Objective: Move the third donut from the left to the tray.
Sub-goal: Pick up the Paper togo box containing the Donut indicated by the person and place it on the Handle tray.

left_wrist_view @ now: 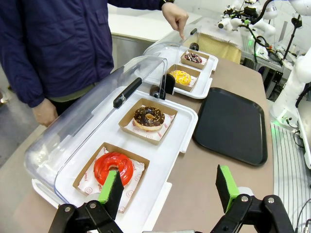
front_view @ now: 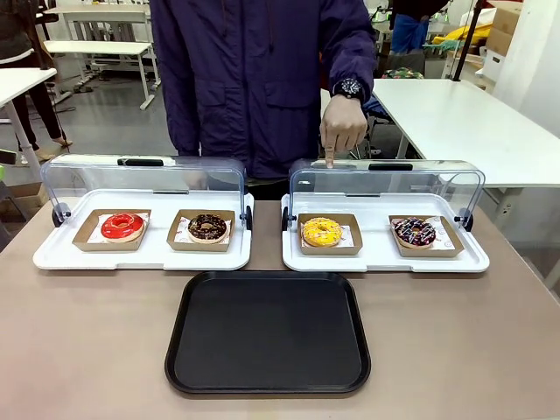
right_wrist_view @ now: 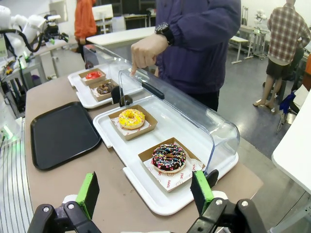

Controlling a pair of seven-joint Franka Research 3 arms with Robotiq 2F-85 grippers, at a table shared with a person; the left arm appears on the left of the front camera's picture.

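Note:
The yellow-iced donut (front_view: pixel 322 231) with sprinkles sits in its brown cardboard holder on the right white tray, at that tray's left end; I also see the yellow donut (left_wrist_view: pixel 180 77) in the left wrist view and the yellow donut (right_wrist_view: pixel 131 118) in the right wrist view. The black tray (front_view: pixel 268 332) lies flat on the table in front of both white trays. A person's hand (front_view: pixel 342 131) points a finger down at the raised clear lid above the yellow donut. My left gripper (left_wrist_view: pixel 169 189) is open above the left end of the table. My right gripper (right_wrist_view: pixel 146 191) is open near the right end.
The left white tray (front_view: pixel 52 254) holds a red-iced donut (front_view: pixel 122 227) and a chocolate donut (front_view: pixel 207 227). A dark sprinkled donut (front_view: pixel 414 232) sits right of the yellow one. Both clear lids (front_view: pixel 144 179) stand raised at the back. The person stands at the far edge.

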